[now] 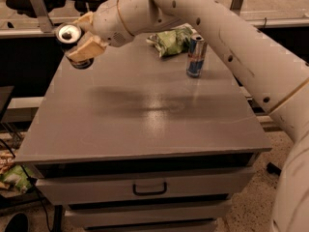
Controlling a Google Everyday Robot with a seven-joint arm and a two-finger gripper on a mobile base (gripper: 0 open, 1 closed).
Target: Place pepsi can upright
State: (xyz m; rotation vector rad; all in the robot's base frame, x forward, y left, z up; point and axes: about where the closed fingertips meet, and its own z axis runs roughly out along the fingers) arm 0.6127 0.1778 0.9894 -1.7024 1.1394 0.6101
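Note:
My gripper (76,41) is above the far left corner of the grey table (145,124). It is shut on the pepsi can (68,34). The can is held tilted on its side, off the table, with one silver end facing the camera. The tan fingers (89,48) hide most of its dark body. The white arm reaches in from the right, over the back of the table.
A taller, slim silver-and-blue can (195,56) stands upright at the back right of the table. A green snack bag (170,40) lies behind it. Drawers with a handle (149,189) are under the table front. A dark rail and stands are behind the table.

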